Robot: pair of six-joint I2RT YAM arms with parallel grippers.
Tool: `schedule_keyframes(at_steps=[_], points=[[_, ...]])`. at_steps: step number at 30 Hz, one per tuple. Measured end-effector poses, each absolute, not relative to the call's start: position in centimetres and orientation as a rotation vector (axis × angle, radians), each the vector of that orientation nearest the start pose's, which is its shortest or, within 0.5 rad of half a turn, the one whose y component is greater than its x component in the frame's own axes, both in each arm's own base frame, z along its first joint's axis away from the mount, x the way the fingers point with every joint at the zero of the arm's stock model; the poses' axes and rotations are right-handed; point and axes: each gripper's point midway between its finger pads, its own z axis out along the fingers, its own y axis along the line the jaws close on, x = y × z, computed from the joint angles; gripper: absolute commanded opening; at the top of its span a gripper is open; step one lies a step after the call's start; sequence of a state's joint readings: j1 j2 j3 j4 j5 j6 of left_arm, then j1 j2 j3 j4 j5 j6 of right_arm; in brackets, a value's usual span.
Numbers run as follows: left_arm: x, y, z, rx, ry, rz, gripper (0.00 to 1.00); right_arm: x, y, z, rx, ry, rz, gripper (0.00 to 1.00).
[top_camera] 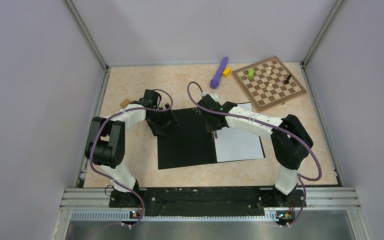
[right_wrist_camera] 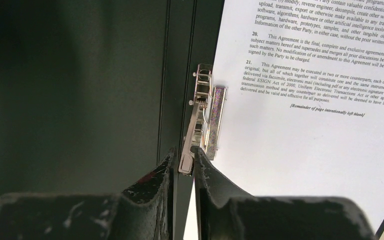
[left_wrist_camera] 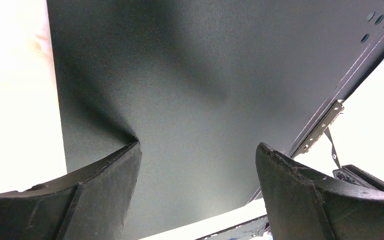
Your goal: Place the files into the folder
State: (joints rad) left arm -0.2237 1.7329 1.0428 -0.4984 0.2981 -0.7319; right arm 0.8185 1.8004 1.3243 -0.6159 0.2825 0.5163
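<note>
On the worktop (top_camera: 130, 80), right end effector (right_wrist_camera: 185, 162) is pinching the folder's (top_camera: 185, 145) clip lever (right_wrist_camera: 199, 112); left end effector (left_wrist_camera: 197, 150) is hovering apart. Move lever slowly, keeping files (top_camera: 240, 145) squared.

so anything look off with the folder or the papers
Nothing stands out. The files lie square on the right half of the open folder; the right gripper pinches the metal clip at the spine.
</note>
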Motion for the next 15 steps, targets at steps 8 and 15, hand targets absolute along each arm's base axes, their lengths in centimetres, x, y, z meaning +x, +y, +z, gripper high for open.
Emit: schedule_keyframes(at_steps=[8,15], points=[[32.2,-15.3,3.6,-0.64,2.8,-0.638,0.9,29.8,27.5,7.4,-0.303,2.584,0.087,0.02],[32.2,-15.3,3.6,-0.64,2.8,-0.638,0.9,28.9,26.6,7.0,-0.299,2.59,0.09,0.0]])
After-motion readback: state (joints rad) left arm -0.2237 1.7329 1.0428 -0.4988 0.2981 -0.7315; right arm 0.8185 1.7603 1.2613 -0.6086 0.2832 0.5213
